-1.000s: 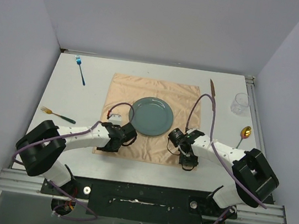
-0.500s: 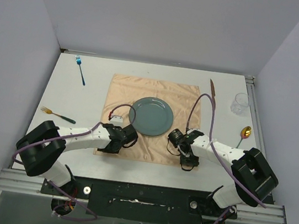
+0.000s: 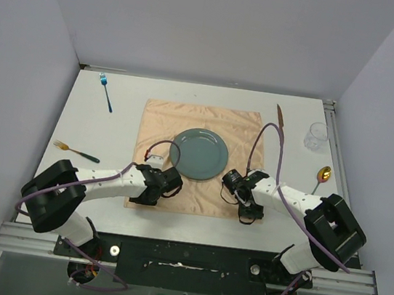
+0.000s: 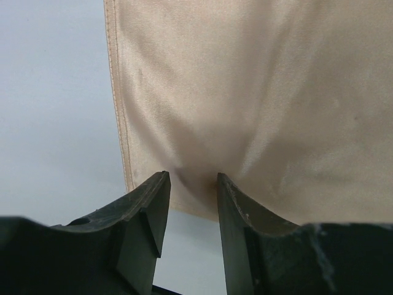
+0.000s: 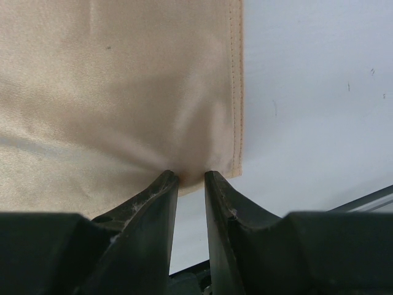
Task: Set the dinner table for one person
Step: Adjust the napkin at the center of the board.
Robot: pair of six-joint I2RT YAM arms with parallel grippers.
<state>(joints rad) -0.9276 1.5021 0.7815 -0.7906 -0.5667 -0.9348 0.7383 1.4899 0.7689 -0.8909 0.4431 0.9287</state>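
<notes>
One white dinner table [image 3: 121,137] fills the workspace, running from the arms' bases to the far wall. A peach cloth [image 3: 163,124] lies in the middle of it, with a grey-green plate [image 3: 199,154] sitting around the cloth's middle.

The left gripper [image 4: 191,178] presses on the cloth's near hem just inside the left corner, its jaws fairly narrow and the fabric puckered into them. The right gripper [image 5: 190,175] is at the same hem beside the right corner, its jaws slightly apart.

The step looks like squaring or shifting the cloth. It would go best with both corners moved together at the same pace and kept low, so the hem stays parallel to the table's near edge and the plate rides along without sliding.

Further out lie a blue fork [image 3: 106,91] far left, a green-handled fork [image 3: 75,151] on the left, a knife [image 3: 281,115], a glass [image 3: 317,136] and a gold spoon [image 3: 322,174] on the right.

No brand, label or writing can be read anywhere.
</notes>
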